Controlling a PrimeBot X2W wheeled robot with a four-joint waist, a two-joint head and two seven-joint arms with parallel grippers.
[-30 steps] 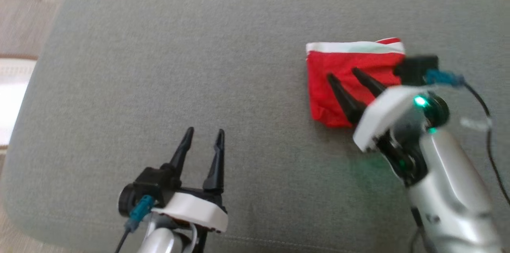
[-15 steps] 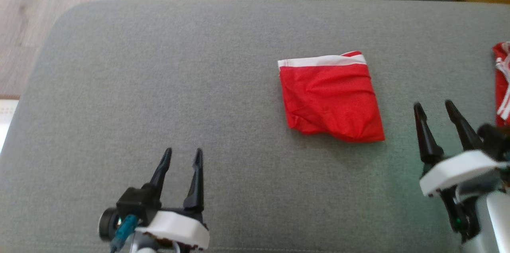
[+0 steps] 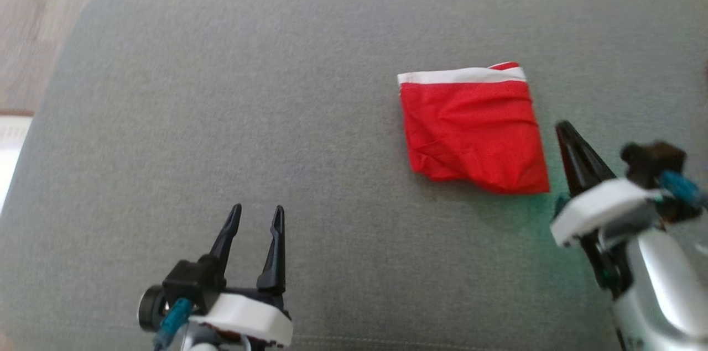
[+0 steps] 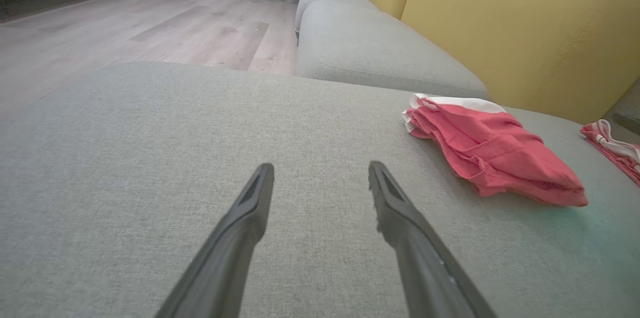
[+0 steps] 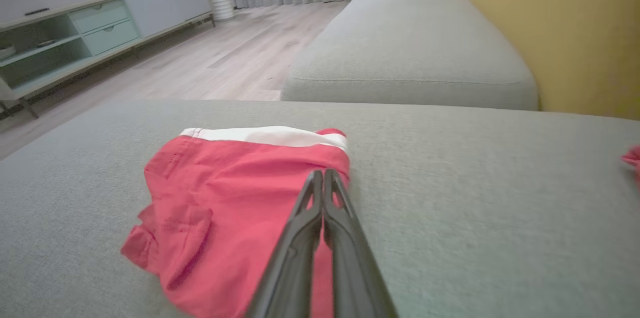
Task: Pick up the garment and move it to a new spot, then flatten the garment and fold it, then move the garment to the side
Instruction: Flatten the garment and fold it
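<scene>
Head view: folded red cloth garment (image 3: 473, 130) with a white waistband lies at 2 o'clock on the broad grey fabric sofa cushion (image 3: 221, 91). Left gripper (image 3: 258, 208) at 7 o'clock, fingers apart, holding nothing, well clear of the garment. Right gripper (image 3: 563, 129) at 4 o'clock, just beside the garment's right edge, apparently not touching.

Left wrist view: left gripper (image 4: 321, 168) spread over bare cushion; garment (image 4: 492, 157) at 2 o'clock. A red-and-white striped cloth (image 4: 612, 145) sits at 3 o'clock.

Right wrist view: right gripper (image 5: 320, 174) pressed together, nothing between the fingers, tips over the garment (image 5: 225, 193) near its waistband corner.

Judgement: the fold looks done and the shift to the side remains. Spread the right fingers, bite through all layers at the folded edge, and drag low so the stack stays together.
</scene>
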